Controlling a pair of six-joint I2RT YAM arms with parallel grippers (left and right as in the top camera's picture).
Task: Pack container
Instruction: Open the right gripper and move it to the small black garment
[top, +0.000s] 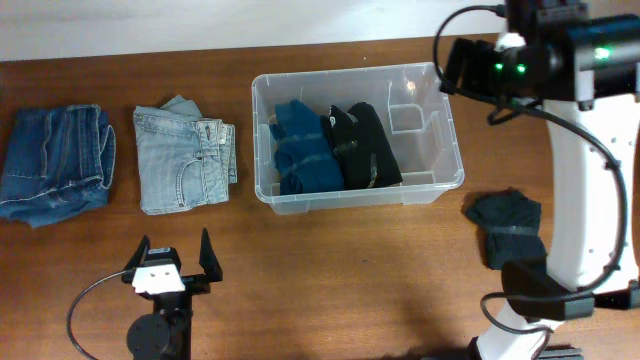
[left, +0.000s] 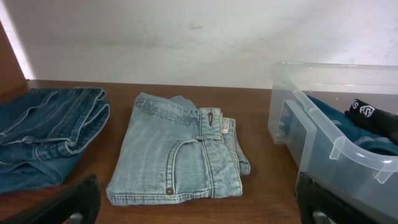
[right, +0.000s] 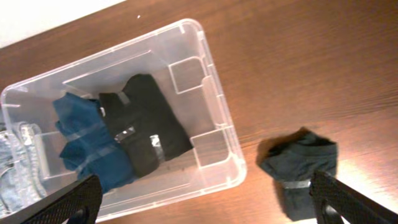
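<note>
The clear plastic container (top: 362, 196) stands at the table's middle back. Inside it lie a folded blue garment (top: 304, 150) and a folded black garment (top: 362, 146) side by side; its right part shows bare base. My right gripper (top: 456, 68) hangs high over the tub's right end. In the right wrist view it (right: 208, 208) is open with nothing between its fingers, above the container's rim (right: 236, 163). My left gripper (top: 177, 262) is open near the front edge, facing folded light-blue jeans (left: 180, 152), with the container's wall (left: 323, 146) to its right.
Folded dark-blue jeans (top: 55, 165) lie at the far left, beside the light-blue jeans (top: 182, 158). A folded dark garment (top: 510, 228) lies on the table right of the tub, near the right arm's white base (top: 580, 250).
</note>
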